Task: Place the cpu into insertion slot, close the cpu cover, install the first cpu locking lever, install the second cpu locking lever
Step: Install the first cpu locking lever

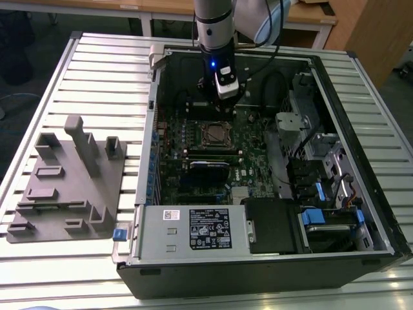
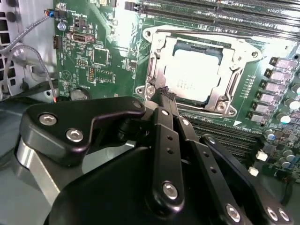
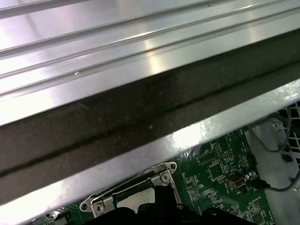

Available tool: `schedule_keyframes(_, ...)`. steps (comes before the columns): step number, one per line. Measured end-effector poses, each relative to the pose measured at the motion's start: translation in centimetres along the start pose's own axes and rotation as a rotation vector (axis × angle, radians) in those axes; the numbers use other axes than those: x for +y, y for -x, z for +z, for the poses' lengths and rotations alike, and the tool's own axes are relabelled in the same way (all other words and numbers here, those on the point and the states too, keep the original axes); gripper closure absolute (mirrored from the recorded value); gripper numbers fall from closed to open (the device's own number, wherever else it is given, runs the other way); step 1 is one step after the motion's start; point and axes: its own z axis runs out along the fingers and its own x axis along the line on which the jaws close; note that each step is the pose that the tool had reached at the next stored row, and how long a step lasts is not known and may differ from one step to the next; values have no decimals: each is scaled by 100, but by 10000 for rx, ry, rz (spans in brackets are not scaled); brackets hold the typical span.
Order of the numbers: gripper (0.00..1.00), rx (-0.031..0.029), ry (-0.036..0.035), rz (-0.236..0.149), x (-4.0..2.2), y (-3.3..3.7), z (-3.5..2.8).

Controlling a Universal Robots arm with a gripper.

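The cpu [image 2: 193, 70] lies flat in the insertion slot [image 1: 215, 134] on the green board, its silvery top catching the light. The cpu cover [image 2: 154, 63], a thin metal frame, is down around the chip. A wire locking lever [image 2: 197, 33] runs along one side of the socket. My gripper [image 2: 164, 96] is shut, with its black fingertips together at a corner of the socket frame; I cannot tell whether they touch it. In the exterior view the gripper [image 1: 222, 97] hangs over the board just behind the socket. The first wrist view catches the socket's edge [image 3: 133, 194].
The open computer case [image 1: 361, 129] lies on a slatted metal table [image 1: 97, 71]. Memory slots [image 2: 211, 11], a drive cage [image 1: 293, 129] and cables crowd the socket. A grey fixture block [image 1: 71, 181] stands at the exterior view's left. The power supply [image 1: 193, 229] sits at the case's near side.
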Motion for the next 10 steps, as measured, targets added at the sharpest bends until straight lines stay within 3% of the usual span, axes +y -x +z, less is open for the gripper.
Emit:
schedule_keyframes(2, 89, 297, -139, -20, 1, 1, 4)
schedule_keyframes(3, 89, 709, -336, -53, 2, 5, 8)
schedule_keyframes(7, 89, 1349, -648, -104, 4, 10, 12)
schedule_keyframes(8, 89, 1380, -664, -107, 4, 10, 12)
schedule_keyframes(10, 89, 1381, -665, -107, 4, 10, 12)
